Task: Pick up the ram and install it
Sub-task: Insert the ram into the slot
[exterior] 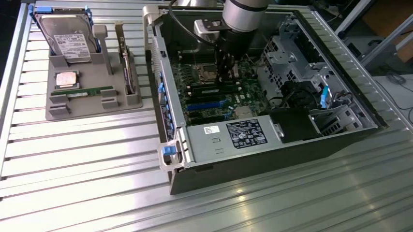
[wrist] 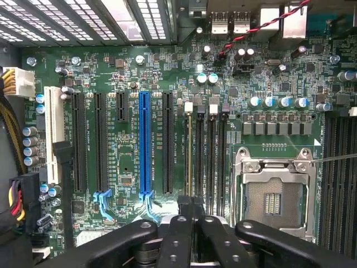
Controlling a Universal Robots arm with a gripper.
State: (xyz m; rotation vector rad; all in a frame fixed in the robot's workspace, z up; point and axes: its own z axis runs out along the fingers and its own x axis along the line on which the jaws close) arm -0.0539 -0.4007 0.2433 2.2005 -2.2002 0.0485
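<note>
One ram, a narrow green stick with a white sticker, lies in the grey tray at the exterior view's left. A second ram stands edge-on in a memory slot on the motherboard; in the exterior view it is the dark stick inside the open computer case. My gripper reaches down into the case above the memory slots. In the wrist view the gripper is shut, its black fingers pressed together over the near end of the seated ram, with nothing between them.
The tray also holds a hard drive, a square silver processor and an upright expansion card. On the motherboard are an empty processor socket, a blue card slot and black slots. A power supply fills the case's near end.
</note>
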